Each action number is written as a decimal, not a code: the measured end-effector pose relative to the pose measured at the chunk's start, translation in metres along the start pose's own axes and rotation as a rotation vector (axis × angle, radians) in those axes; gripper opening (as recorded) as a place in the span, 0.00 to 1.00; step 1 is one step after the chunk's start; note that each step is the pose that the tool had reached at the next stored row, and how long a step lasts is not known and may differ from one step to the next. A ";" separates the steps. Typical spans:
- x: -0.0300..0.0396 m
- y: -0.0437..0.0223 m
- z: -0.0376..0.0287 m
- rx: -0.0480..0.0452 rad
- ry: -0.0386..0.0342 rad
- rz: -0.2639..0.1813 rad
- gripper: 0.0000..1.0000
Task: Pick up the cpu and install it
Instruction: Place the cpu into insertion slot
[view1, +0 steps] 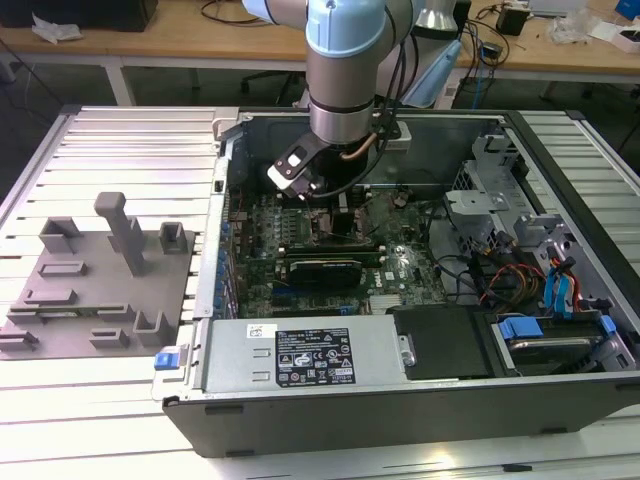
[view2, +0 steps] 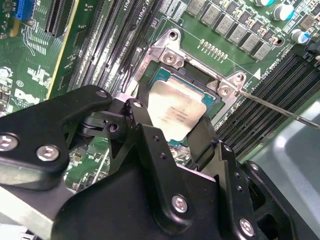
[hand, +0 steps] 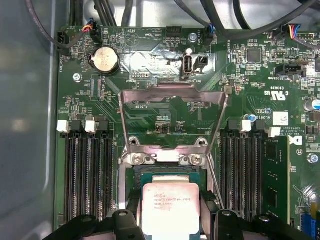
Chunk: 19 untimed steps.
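The gripper (view2: 175, 119) pinched the cpu (hand: 171, 210) flat by two opposite edges. The cpu hung just above the open socket (hand: 170, 176), whose lid (hand: 172, 91) stood raised beyond it.

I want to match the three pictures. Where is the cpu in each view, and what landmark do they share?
Exterior view: I cannot pick it out; the arm's wrist hangs over the middle of the motherboard.
First wrist view: the cpu sits between the fingers of the tool, beside the socket bracket.
Second wrist view: the cpu, held in the tool, beside that bracket.
Shared landmark: the two-screw socket bracket, in both wrist views.
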<state>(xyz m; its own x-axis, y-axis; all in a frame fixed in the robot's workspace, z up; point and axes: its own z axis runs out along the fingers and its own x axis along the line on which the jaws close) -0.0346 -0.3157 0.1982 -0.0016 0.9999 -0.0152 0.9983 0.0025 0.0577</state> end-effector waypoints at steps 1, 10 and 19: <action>0.0000 0.0000 0.0000 0.0000 -0.0002 0.002 0.55; 0.0016 0.0002 0.0007 0.0003 -0.0007 0.007 0.55; 0.0018 0.0013 0.0023 0.0003 -0.0008 0.007 0.55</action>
<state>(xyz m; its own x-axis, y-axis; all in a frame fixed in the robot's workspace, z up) -0.0331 -0.3139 0.1960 0.0052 0.9999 -0.0156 0.9983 -0.0042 0.0575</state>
